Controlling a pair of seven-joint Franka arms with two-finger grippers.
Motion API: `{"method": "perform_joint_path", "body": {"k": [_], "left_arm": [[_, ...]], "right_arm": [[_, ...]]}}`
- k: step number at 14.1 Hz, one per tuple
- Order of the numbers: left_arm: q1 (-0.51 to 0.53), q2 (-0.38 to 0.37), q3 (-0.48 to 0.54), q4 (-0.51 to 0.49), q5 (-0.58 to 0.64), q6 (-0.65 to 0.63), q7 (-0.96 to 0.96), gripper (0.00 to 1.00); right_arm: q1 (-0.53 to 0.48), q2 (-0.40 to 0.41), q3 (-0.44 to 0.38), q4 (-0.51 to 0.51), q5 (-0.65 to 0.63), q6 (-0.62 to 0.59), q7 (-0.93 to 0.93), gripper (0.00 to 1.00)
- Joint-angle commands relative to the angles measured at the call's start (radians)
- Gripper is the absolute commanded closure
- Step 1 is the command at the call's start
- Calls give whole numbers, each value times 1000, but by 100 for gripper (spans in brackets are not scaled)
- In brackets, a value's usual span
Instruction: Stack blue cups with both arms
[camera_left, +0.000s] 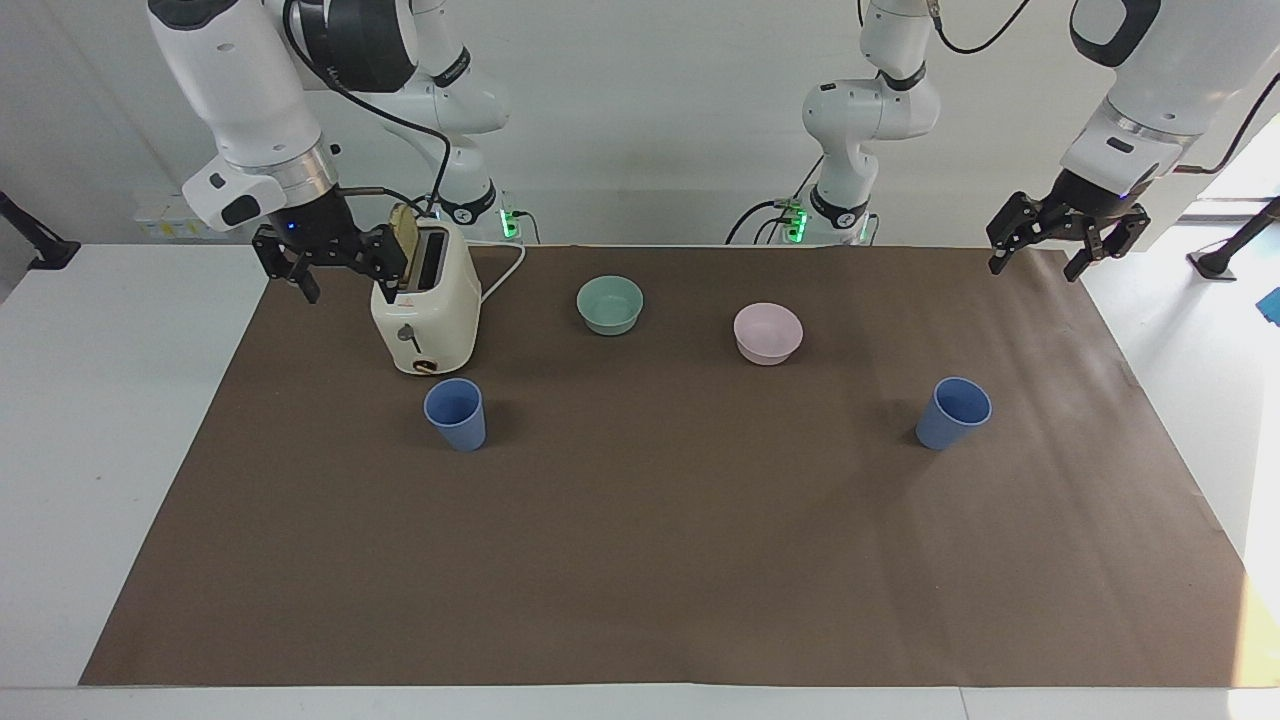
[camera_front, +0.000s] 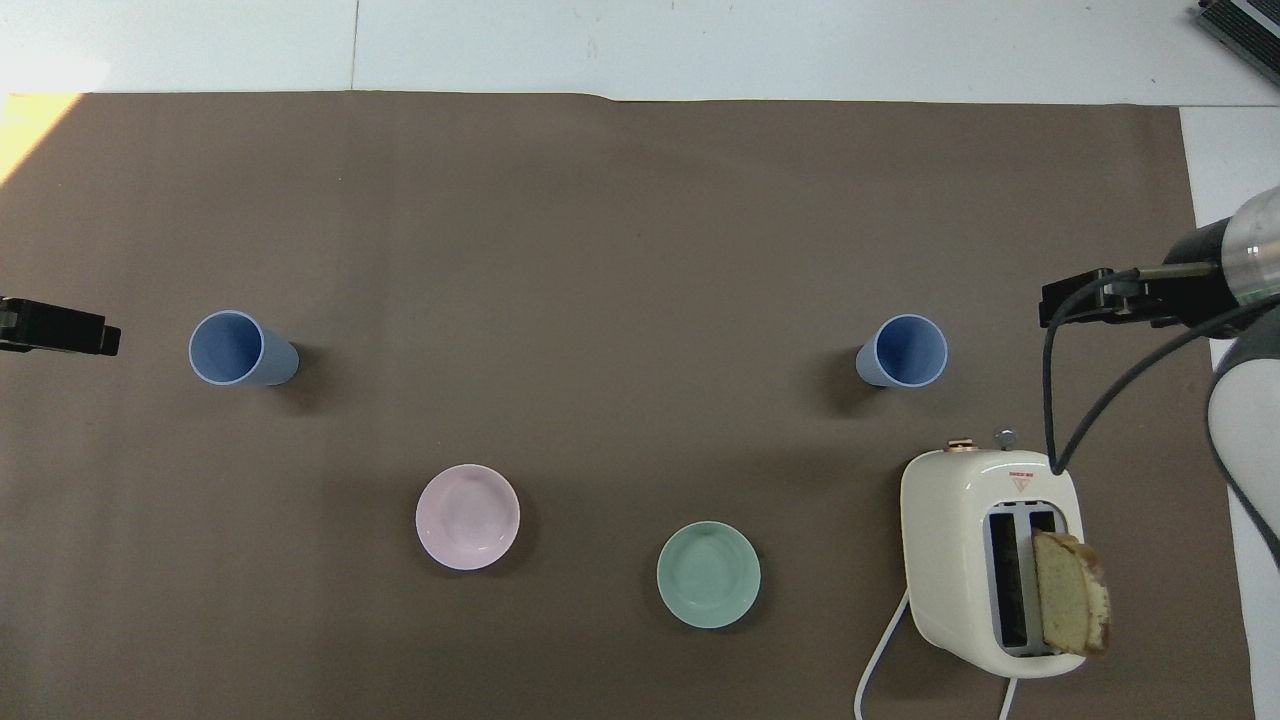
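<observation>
Two blue cups stand upright and apart on the brown mat. One cup (camera_left: 456, 412) (camera_front: 905, 352) is toward the right arm's end, just farther from the robots than the toaster. The other cup (camera_left: 955, 412) (camera_front: 240, 348) is toward the left arm's end. My right gripper (camera_left: 348, 280) (camera_front: 1075, 305) is open and empty, raised beside the toaster. My left gripper (camera_left: 1037, 268) (camera_front: 70, 330) is open and empty, raised over the mat's edge at the left arm's end. Neither gripper touches a cup.
A cream toaster (camera_left: 425, 320) (camera_front: 985, 560) with a bread slice (camera_left: 405, 232) (camera_front: 1070, 605) in one slot stands close to my right gripper. A teal-green bowl (camera_left: 610, 305) (camera_front: 708, 575) and a pale pink bowl (camera_left: 768, 333) (camera_front: 467, 517) sit nearer to the robots than the cups.
</observation>
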Motion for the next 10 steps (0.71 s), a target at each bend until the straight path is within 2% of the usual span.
{"method": "perform_joint_path", "body": {"k": [1,10], "left_arm": [[-11,8,12,16,-11,-13,-10,0],[-13,8,11,17,-10,-16,-5,0]], "right_arm": [[-11,-16,2,-15,21,9,4,0],[-21,-15,2,-13,20,3,4,0]]}}
